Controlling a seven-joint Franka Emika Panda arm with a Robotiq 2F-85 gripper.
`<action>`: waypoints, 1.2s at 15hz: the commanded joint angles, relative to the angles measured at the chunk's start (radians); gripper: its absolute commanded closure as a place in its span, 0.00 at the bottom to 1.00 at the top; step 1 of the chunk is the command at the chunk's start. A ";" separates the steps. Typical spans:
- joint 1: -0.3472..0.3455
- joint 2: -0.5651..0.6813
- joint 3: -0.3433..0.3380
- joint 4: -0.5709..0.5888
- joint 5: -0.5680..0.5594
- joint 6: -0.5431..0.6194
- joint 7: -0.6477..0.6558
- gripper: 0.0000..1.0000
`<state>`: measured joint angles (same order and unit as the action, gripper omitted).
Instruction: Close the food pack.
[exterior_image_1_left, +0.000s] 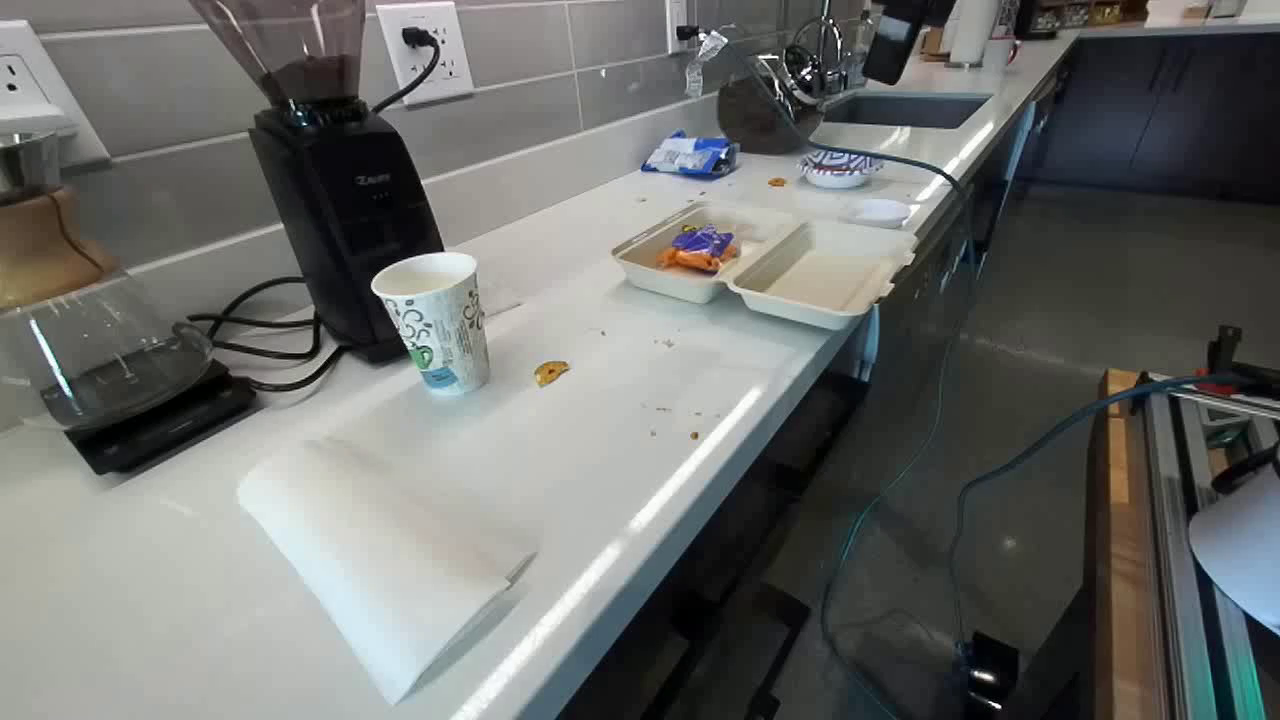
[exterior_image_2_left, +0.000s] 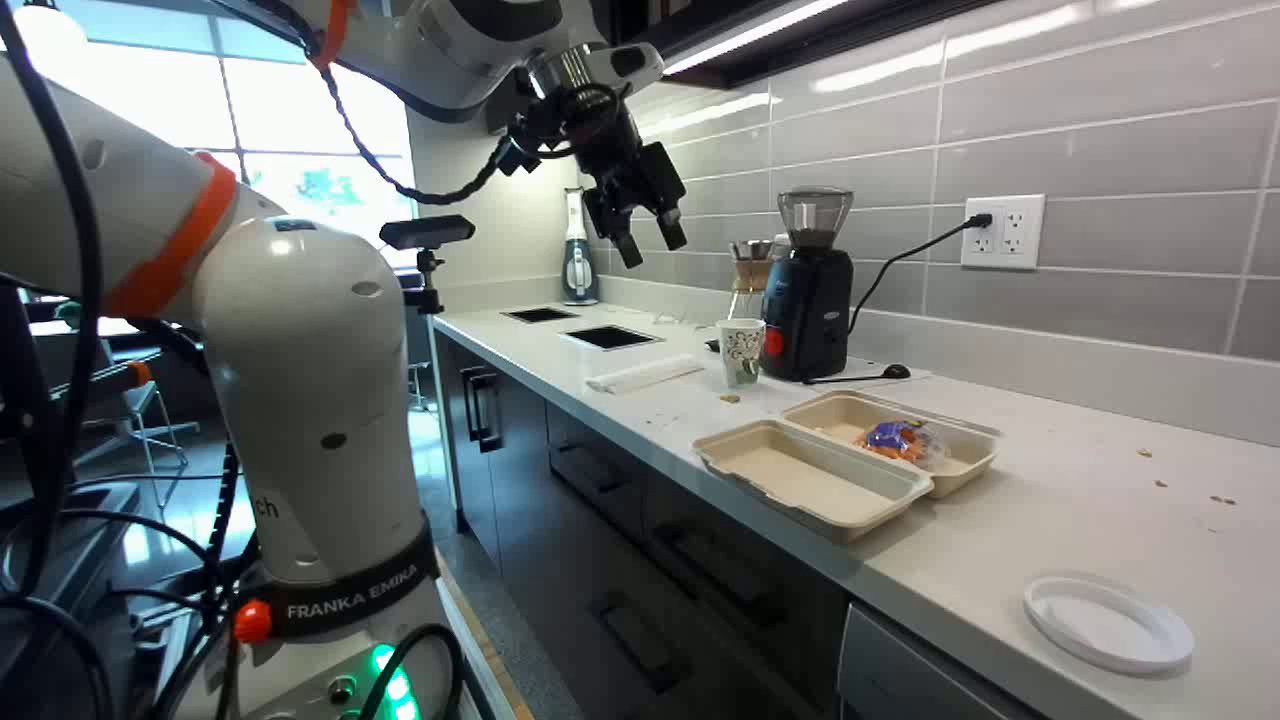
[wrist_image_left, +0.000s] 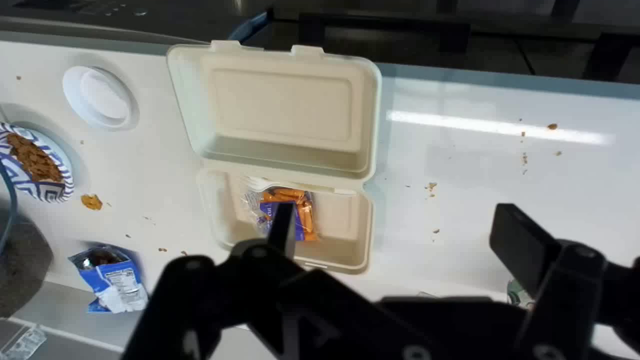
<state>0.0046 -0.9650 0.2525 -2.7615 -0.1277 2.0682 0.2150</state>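
Note:
The food pack (exterior_image_1_left: 815, 272) is an off-white clamshell box lying open on the counter in both exterior views. In an exterior view its lid (exterior_image_2_left: 800, 470) lies flat on the front side, by the counter's front edge. The base (exterior_image_2_left: 965, 478), on the wall side, holds an orange and blue packet (exterior_image_2_left: 897, 440). In the wrist view the lid (wrist_image_left: 285, 102) has two tabs past the counter edge. A white fork (wrist_image_left: 257, 183) lies by the hinge. My gripper (exterior_image_2_left: 650, 242) is open and empty, high above the counter. In the wrist view the gripper (wrist_image_left: 397, 220) has one finger overlapping the packet.
A paper cup (exterior_image_1_left: 440, 325), a folded paper sheet (exterior_image_1_left: 375, 555) and a black grinder (exterior_image_2_left: 808, 310) stand or lie beyond the pack. A round white lid (exterior_image_2_left: 1108, 622), a patterned bowl (exterior_image_1_left: 838, 170) and a blue snack bag (exterior_image_1_left: 690, 156) lie on its opposite side. Crumbs dot the counter.

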 joint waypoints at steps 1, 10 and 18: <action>0.012 0.004 -0.010 -0.004 -0.011 -0.004 0.009 0.00; 0.012 0.007 -0.011 -0.016 -0.011 -0.004 0.009 0.00; -0.073 0.068 -0.102 -0.015 -0.003 -0.094 0.019 0.00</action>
<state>-0.0348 -0.9319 0.2029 -2.7782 -0.1284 2.0271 0.2184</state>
